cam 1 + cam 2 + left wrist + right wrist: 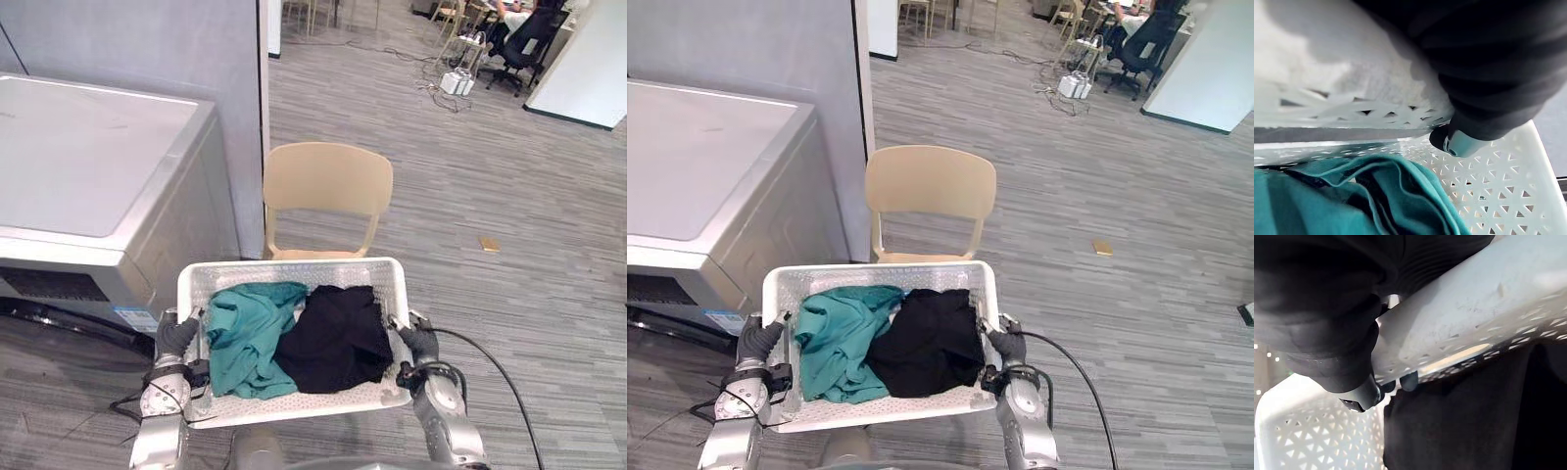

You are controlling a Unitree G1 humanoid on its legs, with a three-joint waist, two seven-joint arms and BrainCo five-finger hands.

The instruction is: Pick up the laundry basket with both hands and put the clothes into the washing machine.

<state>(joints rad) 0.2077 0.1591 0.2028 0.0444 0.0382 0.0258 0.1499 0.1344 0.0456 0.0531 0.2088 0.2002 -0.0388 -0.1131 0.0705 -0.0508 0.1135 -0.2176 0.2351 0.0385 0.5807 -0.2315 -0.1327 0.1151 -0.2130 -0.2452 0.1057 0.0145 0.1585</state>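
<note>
My left hand (176, 338) and right hand (421, 343) grip the basket (294, 266) by its side rims, each thumb hooked over the edge and the fingers hidden beneath. A teal cloth (245, 333) and a black cloth (338, 338) lie inside. The basket hides the seat of the chair (328, 181), so I can't tell if it rests there. The washer (88, 166) stands to my left.

1. The floor (509, 196) is grey striped carpet.
2. A washer (88, 166) stands on it at the left, lid shut.
3. A tan chair (326, 186) stands just right of the washer.
4. A small flat tan piece (489, 244) lies alone on the carpet, well right of the chair.
5. Far back, a white box (457, 83) lies among loose cables, near a black office chair (524, 44).
6. The white basket (294, 267) carries a teal garment (245, 338) on its left and a black garment (338, 338) on its right, the two touching.
</note>
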